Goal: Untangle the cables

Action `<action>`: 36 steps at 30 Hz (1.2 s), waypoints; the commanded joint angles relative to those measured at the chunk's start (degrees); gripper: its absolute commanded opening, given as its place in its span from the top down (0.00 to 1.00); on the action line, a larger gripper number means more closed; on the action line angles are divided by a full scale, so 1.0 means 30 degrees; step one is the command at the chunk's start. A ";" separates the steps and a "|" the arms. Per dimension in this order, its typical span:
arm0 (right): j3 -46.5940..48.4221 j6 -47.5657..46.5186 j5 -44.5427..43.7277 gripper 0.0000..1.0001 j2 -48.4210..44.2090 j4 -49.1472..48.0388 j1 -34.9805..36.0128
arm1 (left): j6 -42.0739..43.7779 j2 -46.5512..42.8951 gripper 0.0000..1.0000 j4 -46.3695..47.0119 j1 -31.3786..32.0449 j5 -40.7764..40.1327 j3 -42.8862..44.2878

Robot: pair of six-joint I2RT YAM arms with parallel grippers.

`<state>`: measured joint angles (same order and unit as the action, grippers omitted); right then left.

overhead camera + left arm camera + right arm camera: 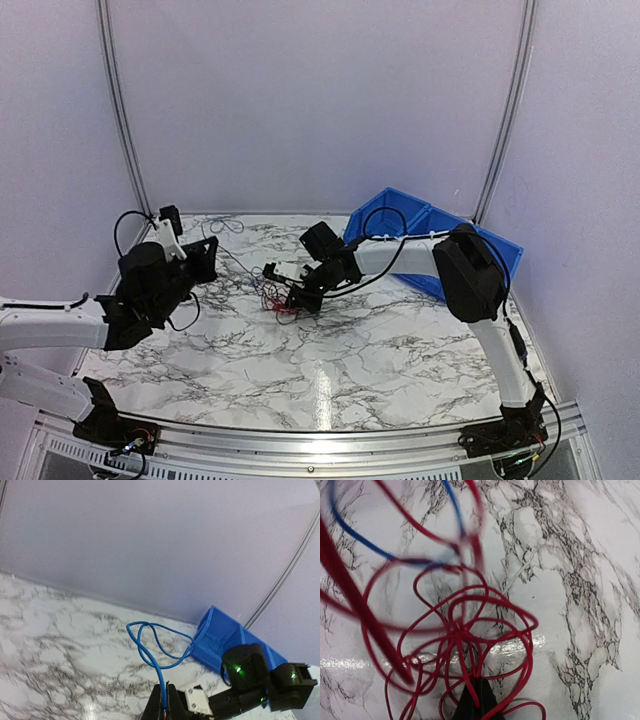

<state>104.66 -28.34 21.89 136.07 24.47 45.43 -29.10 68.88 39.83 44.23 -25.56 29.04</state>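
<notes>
The cables form a small red tangle [283,303] on the marble table [380,350], left of centre. My right gripper [298,297] is down on it; in the right wrist view its fingers [479,700] are shut on red cable strands [470,640]. A blue cable [355,535] crosses behind the red loops. My left gripper [208,256] is at the table's left, shut on the blue cable [150,647], whose free end loops beyond the fingertips [166,692] towards the back wall. That loop also shows in the top view [227,226]. I cannot make out a yellow or orange cable.
A blue bin [430,240] lies tilted at the back right, behind my right arm; it also shows in the left wrist view [220,635]. My right arm's wrist [250,675] sits well to the right of the left fingers. White walls enclose the table at the back and sides.
</notes>
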 commanded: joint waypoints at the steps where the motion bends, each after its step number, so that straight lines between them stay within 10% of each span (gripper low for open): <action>1: -0.0693 0.0496 -0.0211 1.00 -0.0226 -0.0071 0.0041 | 0.4023 -0.4077 1.00 -0.3456 -0.0156 -0.2198 0.2177; 14: -0.1152 0.0979 0.0423 1.00 -0.0299 0.0081 -0.0399 | 0.7329 -0.7273 1.00 -0.9690 -0.0164 -0.2111 0.9838; 25: 0.0386 -0.0383 0.0481 0.41 -0.5167 0.2661 -0.0399 | 0.5622 -0.6490 1.00 -1.0620 -0.0163 -0.0229 0.9854; 36: 0.0536 0.1479 0.3862 0.33 -0.9700 0.1736 -0.0348 | 0.3725 -0.4872 1.00 -0.9234 -0.0153 0.2889 0.8515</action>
<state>105.49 -28.58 27.03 109.60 32.73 44.45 -15.57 52.10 9.28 43.92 -22.70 54.83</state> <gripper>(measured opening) 0.655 0.014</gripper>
